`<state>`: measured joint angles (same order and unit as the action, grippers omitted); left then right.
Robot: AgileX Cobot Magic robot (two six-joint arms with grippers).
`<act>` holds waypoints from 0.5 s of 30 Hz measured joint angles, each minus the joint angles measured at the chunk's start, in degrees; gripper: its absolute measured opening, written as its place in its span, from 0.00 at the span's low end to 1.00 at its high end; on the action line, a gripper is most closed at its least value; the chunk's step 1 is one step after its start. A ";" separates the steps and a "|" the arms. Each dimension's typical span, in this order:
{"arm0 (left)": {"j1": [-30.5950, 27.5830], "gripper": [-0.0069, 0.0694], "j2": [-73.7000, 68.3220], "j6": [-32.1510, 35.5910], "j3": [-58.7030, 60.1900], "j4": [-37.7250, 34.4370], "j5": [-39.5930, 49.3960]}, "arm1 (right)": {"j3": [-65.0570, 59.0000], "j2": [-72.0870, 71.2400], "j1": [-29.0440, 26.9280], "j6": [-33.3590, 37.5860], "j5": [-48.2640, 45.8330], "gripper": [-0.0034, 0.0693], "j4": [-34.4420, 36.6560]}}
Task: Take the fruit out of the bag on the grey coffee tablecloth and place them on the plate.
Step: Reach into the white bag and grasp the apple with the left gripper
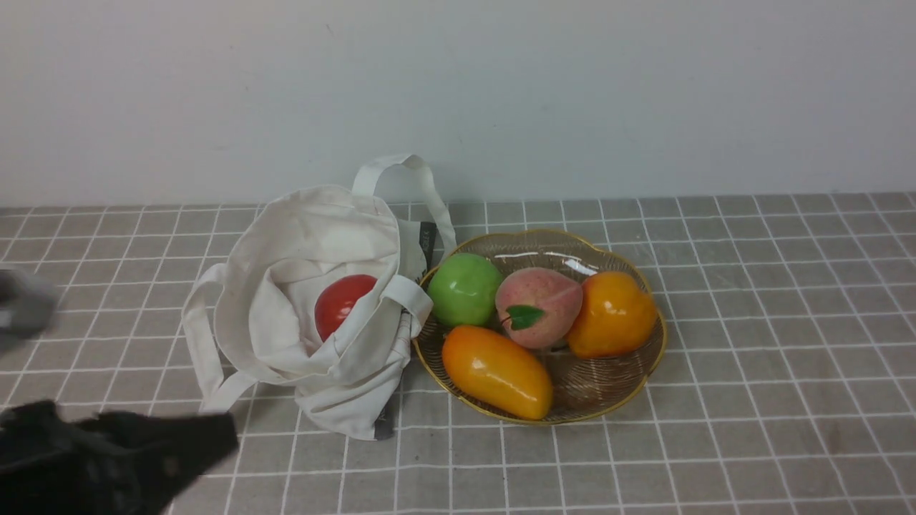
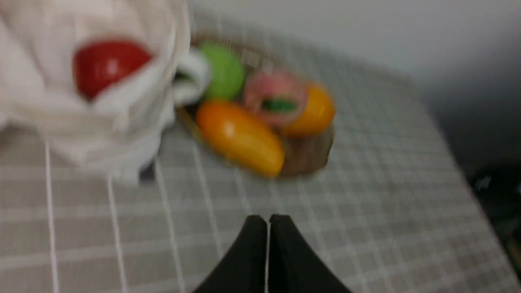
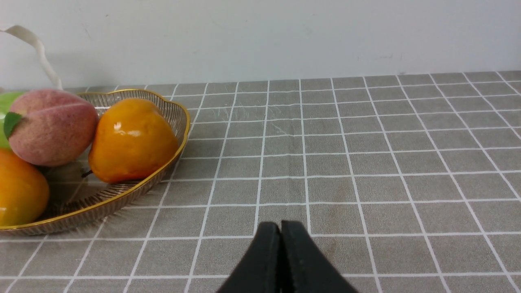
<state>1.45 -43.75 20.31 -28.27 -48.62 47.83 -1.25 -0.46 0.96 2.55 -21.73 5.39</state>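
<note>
The red fruit (image 1: 340,302) lies inside the open off-white bag (image 1: 300,243) on the grey coffee tablecloth (image 1: 751,357); it also shows blurred in the left wrist view (image 2: 106,65). The plate (image 1: 630,379) stands right of the bag, touching it. My left gripper (image 2: 268,221) is shut and empty, above the cloth in front of the bag; in the front view it is a blurred black shape (image 1: 215,436) at the lower left. My right gripper (image 3: 281,228) is shut and empty, low over the cloth right of the plate (image 3: 179,134); the front view does not show it.
On the plate lie a green apple (image 1: 465,289), a fuzzy pink peach (image 1: 538,306), an orange pear-like fruit (image 1: 612,315) and a long orange-yellow fruit (image 1: 496,372). A white wall (image 1: 572,93) closes the back.
</note>
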 joint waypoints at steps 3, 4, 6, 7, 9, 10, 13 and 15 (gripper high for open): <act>0.00 0.08 -12.86 0.00 -3.67 6.49 7.61 | 0.00 0.00 0.00 0.00 0.00 0.03 0.00; 0.00 0.08 -16.94 -0.02 -5.70 8.76 9.80 | 0.00 0.00 0.00 0.00 0.00 0.03 0.00; 0.00 0.08 -22.79 -0.15 -9.66 11.72 12.77 | 0.00 0.00 0.00 0.00 0.00 0.03 0.00; 0.00 0.08 -27.28 -0.19 -13.68 13.87 14.49 | 0.00 0.00 0.00 0.00 0.00 0.03 0.00; 0.00 0.08 -30.71 -0.22 -17.28 15.22 15.32 | 0.00 0.00 0.00 0.00 0.00 0.03 0.00; 0.13 0.08 -35.24 -0.62 -22.60 15.86 15.37 | 0.00 0.00 0.00 0.00 0.00 0.03 0.00; 2.65 0.08 -41.40 -2.41 -30.34 17.54 15.51 | 0.00 0.00 0.00 0.00 0.00 0.03 0.00; 5.50 0.08 -44.82 -4.20 -35.01 19.74 16.46 | 0.00 0.00 0.00 0.00 0.00 0.03 0.00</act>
<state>6.95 -88.57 16.11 -63.28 -28.88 64.29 -1.25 -0.46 0.96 2.55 -21.73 5.39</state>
